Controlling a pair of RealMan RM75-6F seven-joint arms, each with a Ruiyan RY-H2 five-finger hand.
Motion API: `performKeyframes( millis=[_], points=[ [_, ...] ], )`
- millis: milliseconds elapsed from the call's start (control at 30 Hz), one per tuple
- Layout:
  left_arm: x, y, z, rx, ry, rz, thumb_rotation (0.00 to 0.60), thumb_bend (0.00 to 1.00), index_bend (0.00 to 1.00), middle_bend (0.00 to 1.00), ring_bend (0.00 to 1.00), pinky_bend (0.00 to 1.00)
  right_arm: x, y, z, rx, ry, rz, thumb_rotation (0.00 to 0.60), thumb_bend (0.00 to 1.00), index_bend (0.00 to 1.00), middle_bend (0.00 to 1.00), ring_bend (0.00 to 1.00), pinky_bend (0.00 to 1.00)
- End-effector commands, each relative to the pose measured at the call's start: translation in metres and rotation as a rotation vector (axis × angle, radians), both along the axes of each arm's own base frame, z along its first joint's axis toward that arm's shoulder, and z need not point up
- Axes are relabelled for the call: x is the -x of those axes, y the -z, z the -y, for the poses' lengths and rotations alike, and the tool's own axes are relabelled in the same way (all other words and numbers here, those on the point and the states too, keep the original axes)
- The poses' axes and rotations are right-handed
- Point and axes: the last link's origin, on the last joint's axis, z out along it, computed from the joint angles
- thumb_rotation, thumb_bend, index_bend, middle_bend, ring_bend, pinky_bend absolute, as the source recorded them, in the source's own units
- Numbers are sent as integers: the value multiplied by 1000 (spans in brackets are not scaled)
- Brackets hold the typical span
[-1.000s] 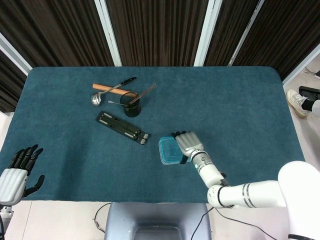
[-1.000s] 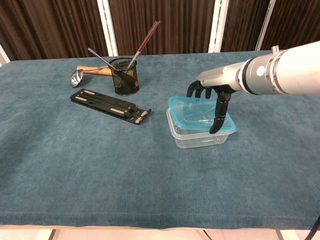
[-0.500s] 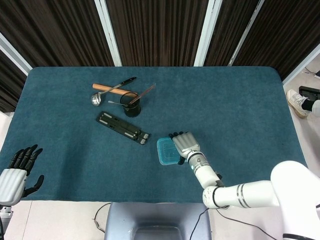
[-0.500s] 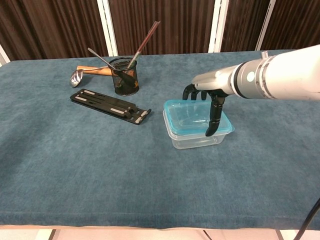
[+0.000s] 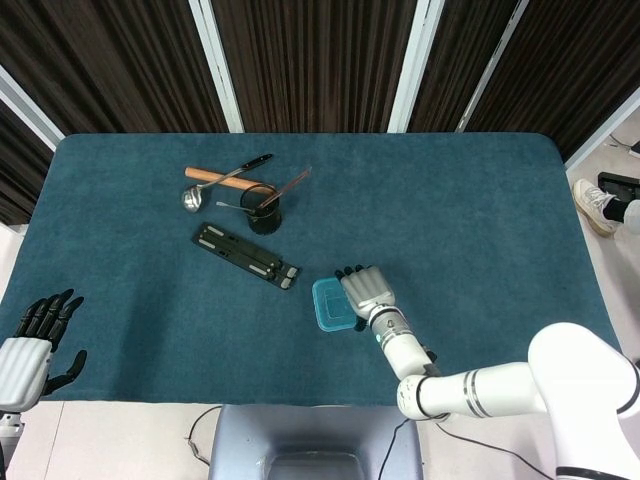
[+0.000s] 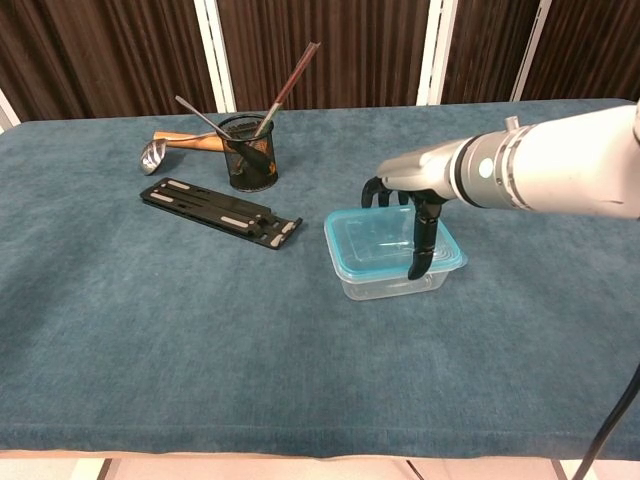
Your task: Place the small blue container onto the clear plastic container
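Head view: high above, looking steeply down, whole table (image 5: 120, 240) in frame. Chest view: lower, at near edge, facing across table toward dark curtain (image 6: 320, 50), closer. Both share pen cup (image 5: 265, 212) (image 6: 248, 152), stacked boxes (image 5: 330, 304) (image 6: 392, 250).

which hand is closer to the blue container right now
Right. The right hand sits over the blue container, fingers reaching down onto it. The left hand hangs open off the table's near-left corner, far away.
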Motion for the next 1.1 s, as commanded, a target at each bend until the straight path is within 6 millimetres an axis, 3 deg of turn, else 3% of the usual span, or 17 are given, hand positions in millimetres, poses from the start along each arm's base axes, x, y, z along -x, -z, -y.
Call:
performKeyframes(
  millis=[33, 900, 1100],
  points=[
    [0, 0, 0, 0, 0, 0, 600, 408, 0, 0, 0, 81, -1, 2, -1, 5, -13, -21, 600, 130, 765, 485, 469, 421],
    [1, -2, 1, -1, 2, 9, 600, 410, 0, 0, 0, 81, -1, 17, -6, 15, -68, -126, 600, 130, 748, 484, 459, 420],
    [1, -2, 1, -1, 3, 10, 600, 410, 0, 0, 0, 81, -2, 13, -5, 24, -72, -125, 600, 130, 657, 480, 392, 398]
  ],
)
